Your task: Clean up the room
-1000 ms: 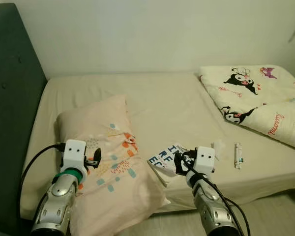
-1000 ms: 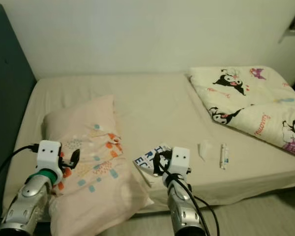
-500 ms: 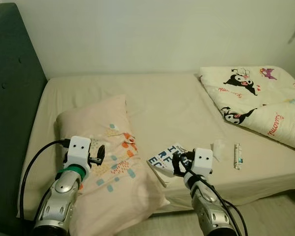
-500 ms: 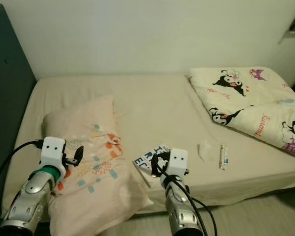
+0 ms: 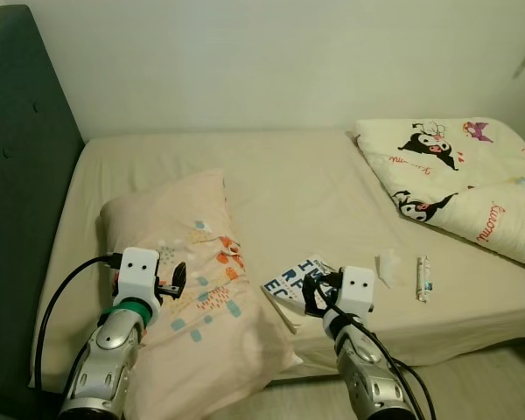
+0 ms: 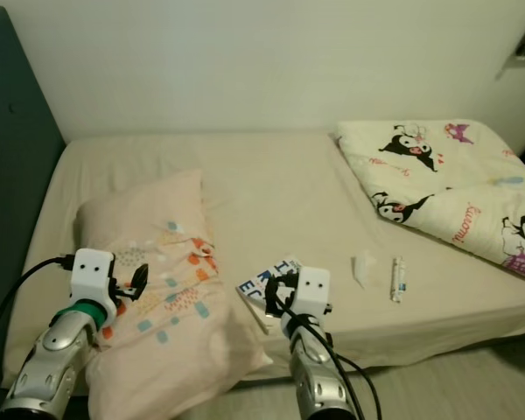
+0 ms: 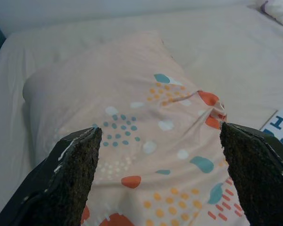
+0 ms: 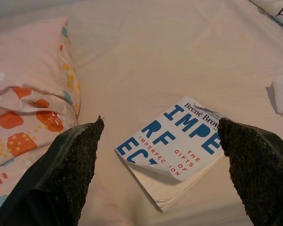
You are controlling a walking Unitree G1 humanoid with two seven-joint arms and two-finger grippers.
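1. One soft-cover book [image 8: 177, 146], white with blue block lettering and a curled corner, lies flat on the beige bed sheet [image 5: 289, 184] near the front edge.
2. Right gripper [image 8: 160, 181] hovers over the book with its rough black fingers [image 8: 73, 165] spread wide.
3. Left gripper [image 7: 162, 181], also spread, hangs above one peach pillow [image 7: 132, 127] with a dotted pattern.
4. One crumpled tissue [image 5: 388, 263] and one small tube [image 5: 423, 276] lie beside a folded cartoon-print quilt [image 5: 464, 179].
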